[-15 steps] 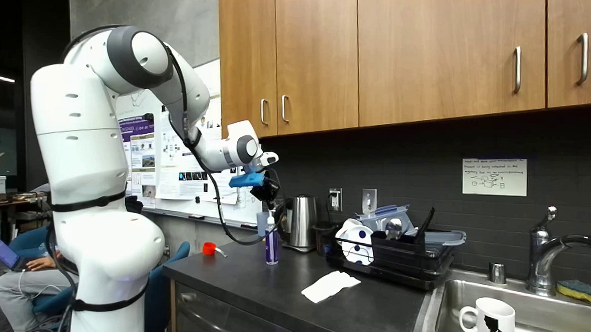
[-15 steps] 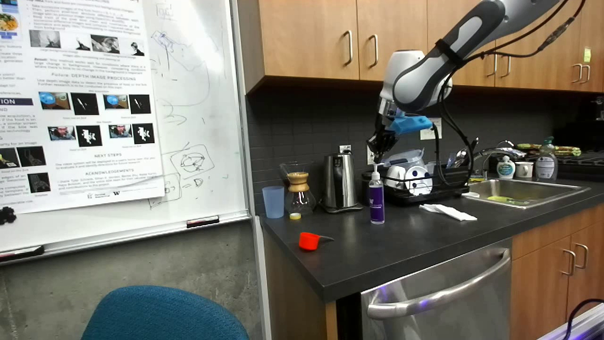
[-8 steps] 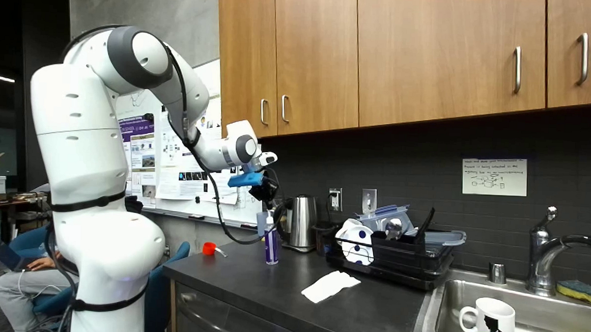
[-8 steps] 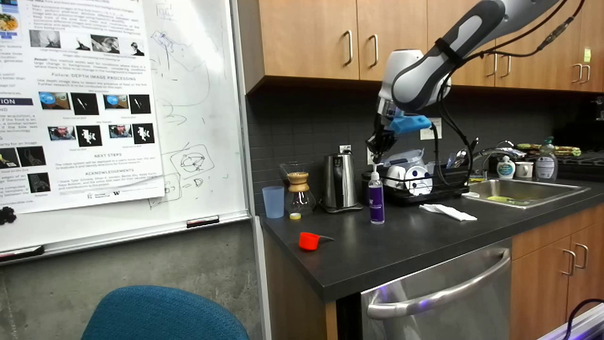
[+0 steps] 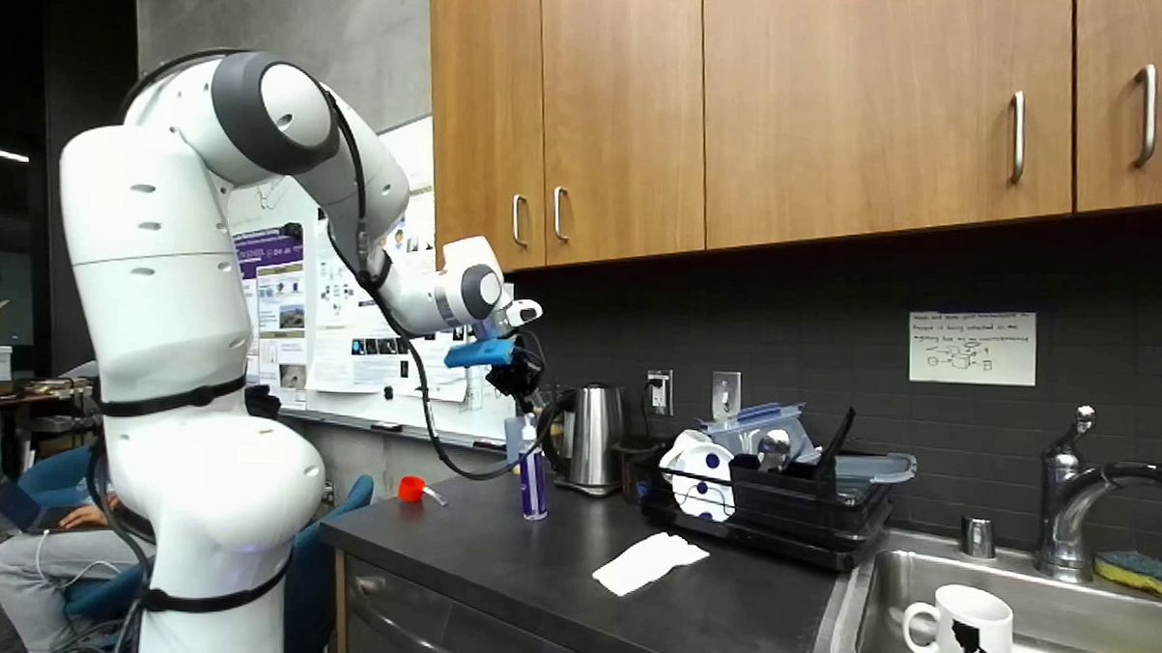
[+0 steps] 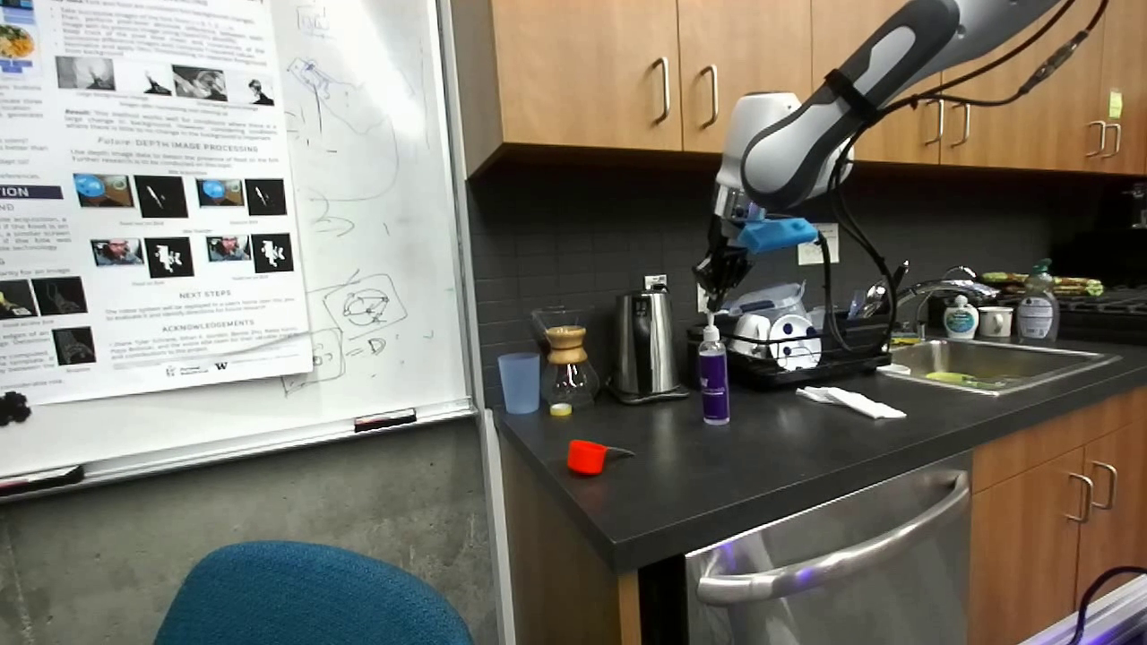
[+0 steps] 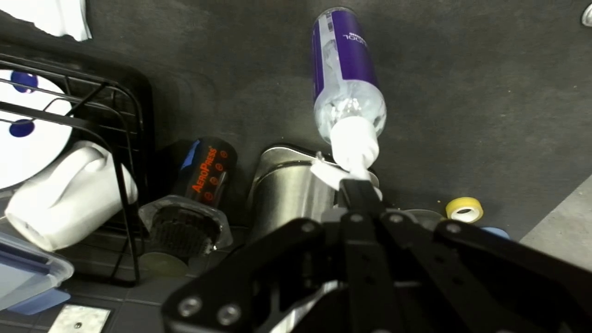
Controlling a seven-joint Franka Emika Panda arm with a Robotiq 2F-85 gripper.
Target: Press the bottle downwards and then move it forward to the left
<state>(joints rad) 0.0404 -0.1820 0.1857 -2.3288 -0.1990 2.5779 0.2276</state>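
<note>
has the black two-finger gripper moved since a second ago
Yes, slightly: in an exterior view the black two-finger gripper has shifted left in the picture, a little nearer the unmoved shiny steel kettle.

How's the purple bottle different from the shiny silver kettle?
The pump bottle is slim; the electric kettle is wider. The bottle has a purple label and see-through parts, while the kettle is mostly shiny steel. The bottle has a white pump on top; the kettle doesn't. Both stand upright on the dark countertop.
</note>
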